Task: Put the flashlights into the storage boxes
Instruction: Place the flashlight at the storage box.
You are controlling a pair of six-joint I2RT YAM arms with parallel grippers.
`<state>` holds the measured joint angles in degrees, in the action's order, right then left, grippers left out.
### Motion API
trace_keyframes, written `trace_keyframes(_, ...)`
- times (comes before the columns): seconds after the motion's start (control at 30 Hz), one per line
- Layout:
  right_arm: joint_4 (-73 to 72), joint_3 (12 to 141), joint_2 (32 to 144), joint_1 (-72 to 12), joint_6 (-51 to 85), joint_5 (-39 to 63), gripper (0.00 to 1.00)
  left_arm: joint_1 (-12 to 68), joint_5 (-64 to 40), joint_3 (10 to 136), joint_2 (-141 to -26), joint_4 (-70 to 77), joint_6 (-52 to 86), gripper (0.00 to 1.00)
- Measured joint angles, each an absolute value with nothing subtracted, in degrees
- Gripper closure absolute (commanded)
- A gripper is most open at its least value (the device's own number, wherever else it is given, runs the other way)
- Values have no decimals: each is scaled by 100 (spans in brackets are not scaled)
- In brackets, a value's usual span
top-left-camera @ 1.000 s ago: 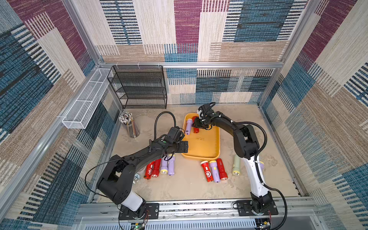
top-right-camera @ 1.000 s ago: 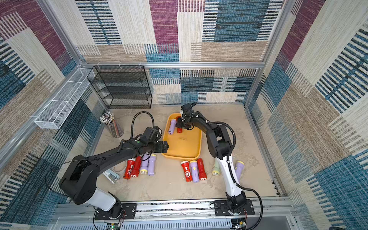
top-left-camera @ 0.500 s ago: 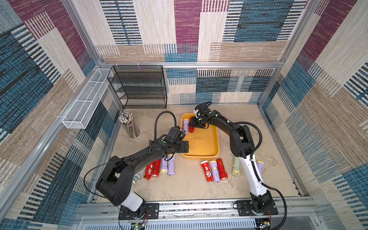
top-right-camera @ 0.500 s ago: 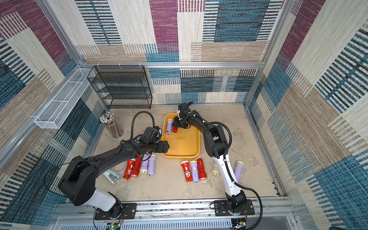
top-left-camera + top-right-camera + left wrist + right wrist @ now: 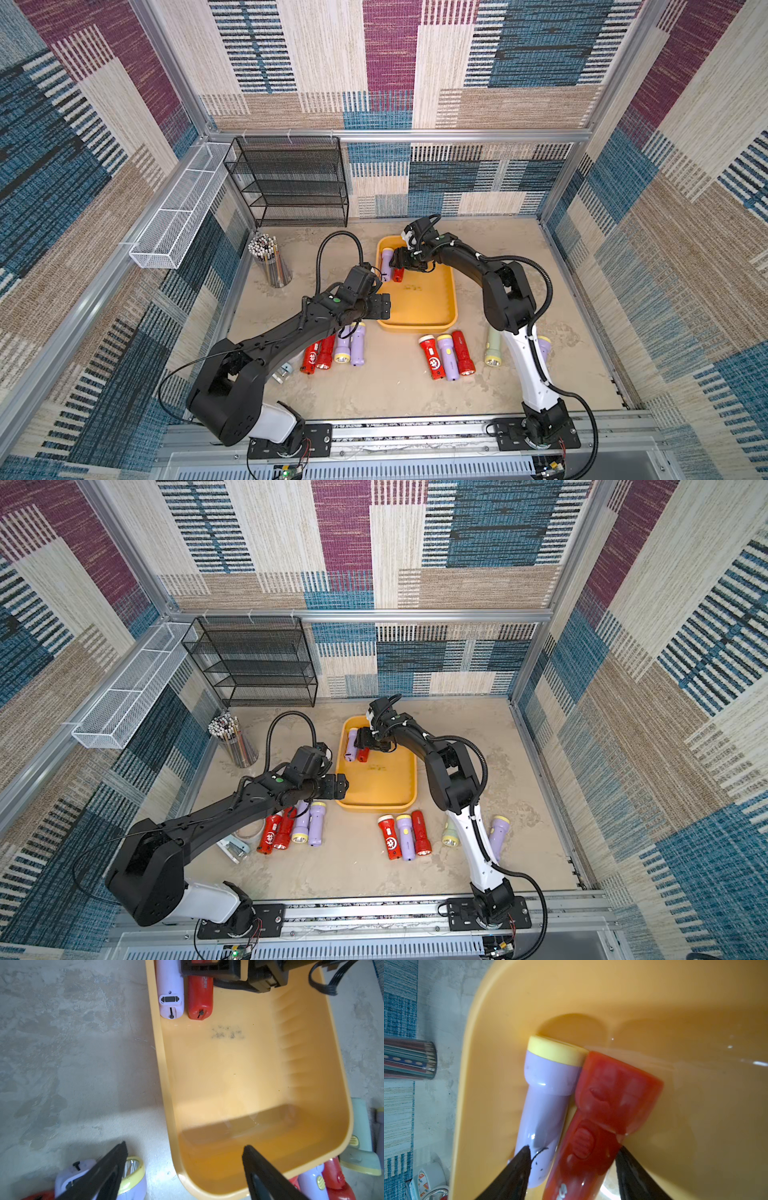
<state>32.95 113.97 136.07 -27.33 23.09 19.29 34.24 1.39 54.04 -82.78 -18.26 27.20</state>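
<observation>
The yellow-orange storage box lies mid-floor. At its far left end a lilac flashlight and a red flashlight lie side by side on its bottom. My right gripper hangs open over the red one's handle, with one finger above the lilac body and the other off the red's far side. My left gripper is open and empty above the box's near left corner. More flashlights lie on the floor in a left group and a middle group. A pale green one lies further right.
A pencil cup stands left of the box. A black mesh rack is at the back wall and a white wire basket hangs on the left wall. A lilac flashlight lies behind my right arm.
My right gripper carried the red flashlight leftward in the box, set it beside the lilac one and opened its jaws. The left arm rose slightly.
</observation>
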Motion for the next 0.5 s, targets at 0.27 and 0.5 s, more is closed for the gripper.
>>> trace_keyframes(0.27, 3291, 10879, 12908, -2742, 2180, 1697, 31, 3424, 266, 5347, -8093, -1870, 2720, 9)
trace_keyframes(0.5, 3238, 9629, 11762, -2740, 2043, 1310, 31, 3426, 266, 5286, -7874, -1883, 2720, 9)
